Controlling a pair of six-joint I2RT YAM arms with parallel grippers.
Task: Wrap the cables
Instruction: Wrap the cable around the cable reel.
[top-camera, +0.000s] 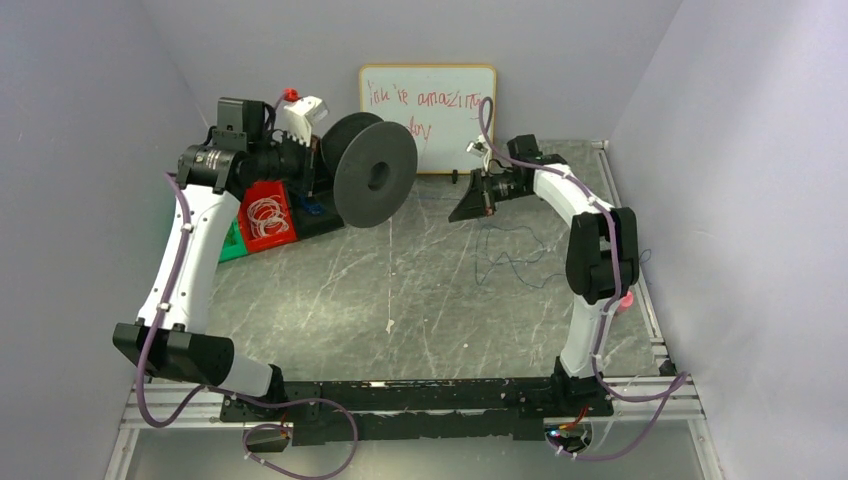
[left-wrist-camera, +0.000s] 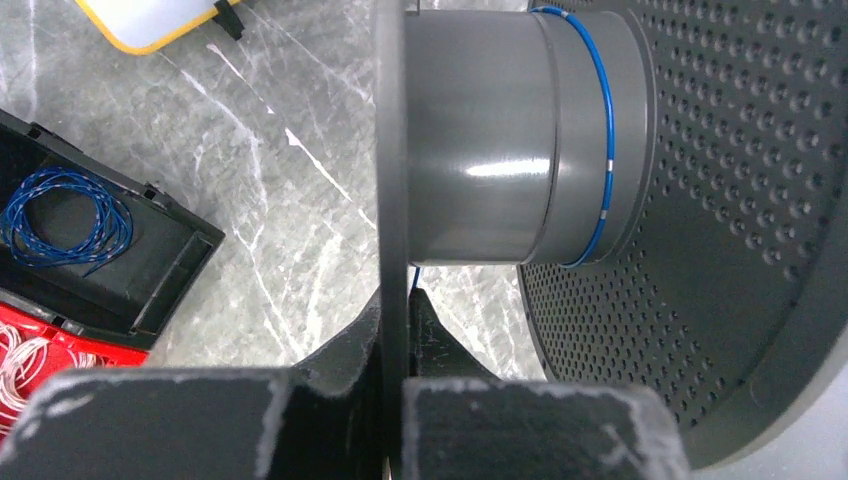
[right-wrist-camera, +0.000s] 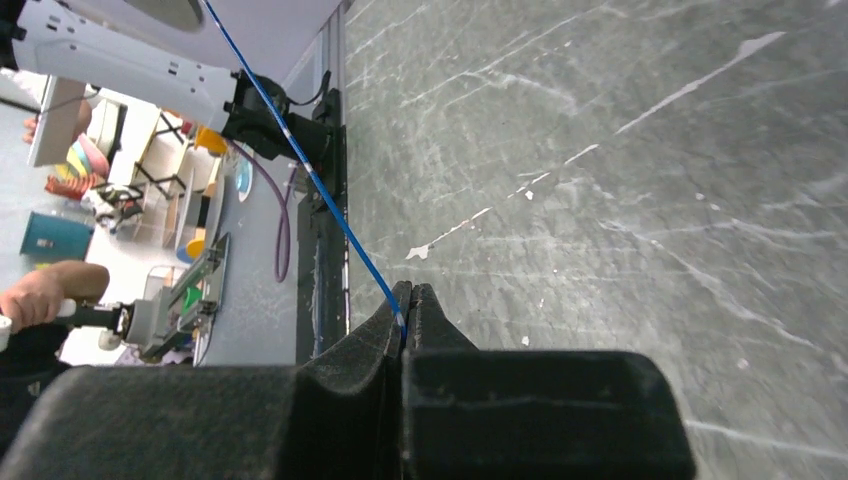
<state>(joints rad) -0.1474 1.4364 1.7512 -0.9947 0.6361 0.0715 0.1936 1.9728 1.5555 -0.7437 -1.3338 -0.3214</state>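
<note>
A thin blue cable (right-wrist-camera: 300, 160) runs taut from my right gripper (right-wrist-camera: 408, 295), which is shut on it. In the top view the right gripper (top-camera: 468, 208) hovers right of the black spool (top-camera: 375, 170), and loose loops of the cable (top-camera: 505, 258) lie on the table below it. My left gripper (left-wrist-camera: 395, 300) is shut on the spool's thin flange (left-wrist-camera: 390, 150). One turn of blue cable (left-wrist-camera: 605, 150) lies around the grey hub (left-wrist-camera: 480, 130). In the top view the left gripper (top-camera: 318, 160) sits behind the spool's left side.
A black box holds a coil of blue cable (left-wrist-camera: 60, 215) beside a red bin (top-camera: 266, 215) of white cables. A whiteboard (top-camera: 428, 118) leans on the back wall. A green item (top-camera: 232, 243) lies by the left arm. Walls enclose three sides.
</note>
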